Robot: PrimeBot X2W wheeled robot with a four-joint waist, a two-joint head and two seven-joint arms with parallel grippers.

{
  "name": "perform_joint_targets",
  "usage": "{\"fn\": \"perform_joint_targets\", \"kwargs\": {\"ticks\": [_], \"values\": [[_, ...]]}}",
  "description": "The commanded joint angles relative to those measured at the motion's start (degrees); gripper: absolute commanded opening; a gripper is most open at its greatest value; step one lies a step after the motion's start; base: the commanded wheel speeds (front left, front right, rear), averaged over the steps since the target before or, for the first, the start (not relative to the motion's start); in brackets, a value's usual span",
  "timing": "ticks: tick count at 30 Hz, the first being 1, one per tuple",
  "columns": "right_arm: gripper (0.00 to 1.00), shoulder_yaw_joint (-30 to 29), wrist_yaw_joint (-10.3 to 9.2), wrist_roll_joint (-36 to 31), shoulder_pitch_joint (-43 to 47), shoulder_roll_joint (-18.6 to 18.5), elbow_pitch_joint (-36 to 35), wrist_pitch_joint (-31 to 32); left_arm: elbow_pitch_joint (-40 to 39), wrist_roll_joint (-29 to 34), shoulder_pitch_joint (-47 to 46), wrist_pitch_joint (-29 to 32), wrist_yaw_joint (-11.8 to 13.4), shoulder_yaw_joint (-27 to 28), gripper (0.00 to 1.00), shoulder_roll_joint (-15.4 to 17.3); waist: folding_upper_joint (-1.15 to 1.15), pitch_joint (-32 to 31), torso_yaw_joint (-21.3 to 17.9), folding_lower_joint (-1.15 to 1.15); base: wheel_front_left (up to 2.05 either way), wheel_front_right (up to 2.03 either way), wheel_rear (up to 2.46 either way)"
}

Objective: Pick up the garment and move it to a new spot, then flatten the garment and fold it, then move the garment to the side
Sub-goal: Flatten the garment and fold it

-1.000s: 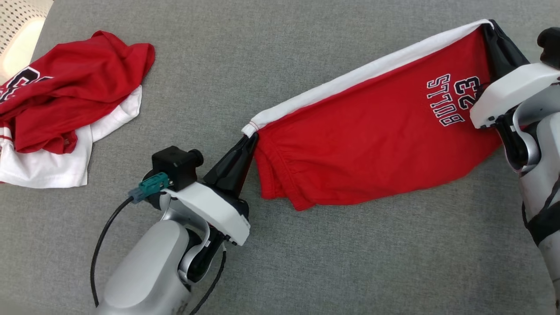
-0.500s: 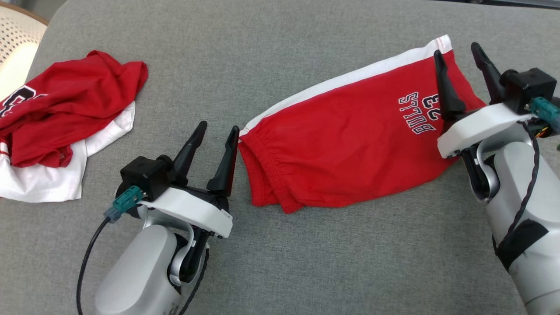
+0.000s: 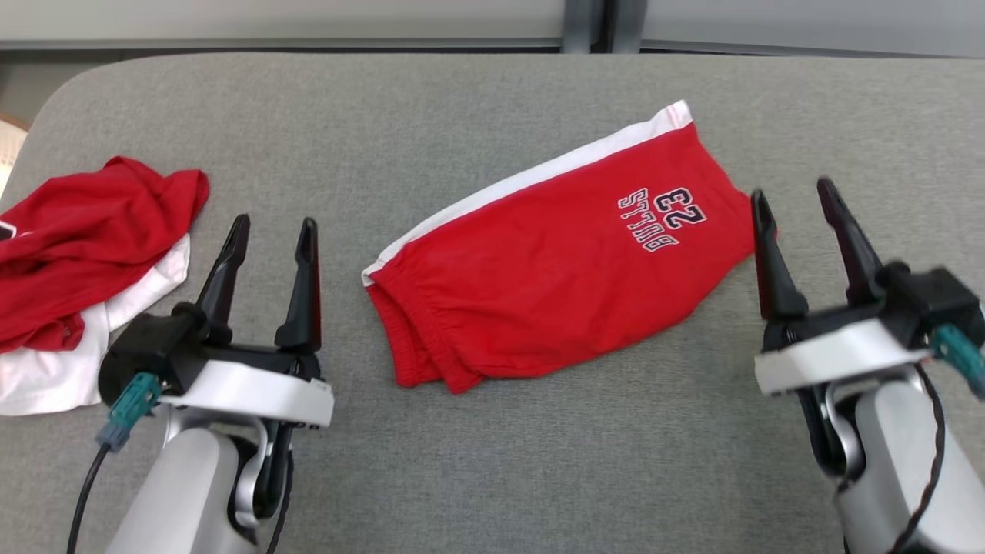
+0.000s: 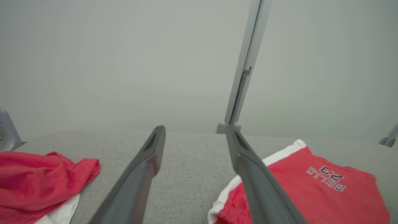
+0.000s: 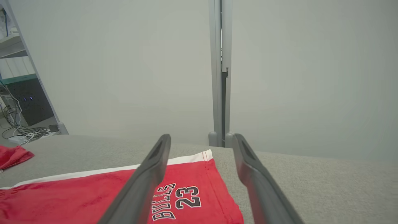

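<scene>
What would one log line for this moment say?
left gripper: open, empty | right gripper: open, empty | red shorts: folded, flat on grey surface

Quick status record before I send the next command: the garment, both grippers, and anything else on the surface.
garment: red shorts with a white side stripe, lying flat, folded lengthwise, print up
orientation: diagonal; waistband toward the robot's left, leg hem toward its right
left gripper: open, empty, apart from the waistband
right gripper: open, empty, one finger at the hem edge; contact unclear
other cloth: crumpled red and white pile at far left
surface: grey padded surface
</scene>
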Motion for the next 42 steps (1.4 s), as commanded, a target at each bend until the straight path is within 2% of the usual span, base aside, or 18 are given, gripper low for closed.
{"fn": "perform_joint_targets", "kwargs": {"ticks": [1, 10, 20, 34, 42], "values": [[1.00, -0.5, -0.02, -0.2, 1.5, 0.1, -1.0, 0.4, -0.1, 0.8, 0.9, -0.1, 0.1, 0.4, 1.00, 0.6, 0.00, -0.9, -0.8, 0.00, 0.00, 0.00, 0.00], [1.00, -1.9, -0.02, -1.4, 13.2, 2.1, -11.4, 5.1, -0.2, 2.7, 7.1, -0.1, -0.5, 3.0, 1.00, 1.5, 0.00, -2.5, -4.5, 0.00, 0.00, 0.00, 0.00], [1.00, -3.1, -0.02, -2.0, 17.4, 2.3, -16.0, 7.9, 0.5, 3.0, 9.1, -0.1, -0.8, 3.1, 1.00, 1.1, 0.00, -3.0, -5.1, 0.00, 0.00, 0.00, 0.00], [1.00, -4.2, -0.02, -2.0, 15.9, 1.9, -16.3, 9.2, 0.9, 3.6, 7.1, -0.1, -1.2, 1.8, 1.00, 0.5, 0.00, -1.7, -4.0, 0.00, 0.00, 0.00, 0.00], [1.00, -5.6, -0.02, -1.3, 6.6, -0.3, -9.0, 9.9, -0.1, 3.9, 3.1, -0.1, -2.3, 1.3, 1.00, -0.8, 0.00, 3.3, 0.1, 0.00, 0.00, 0.00, 0.00]]}}
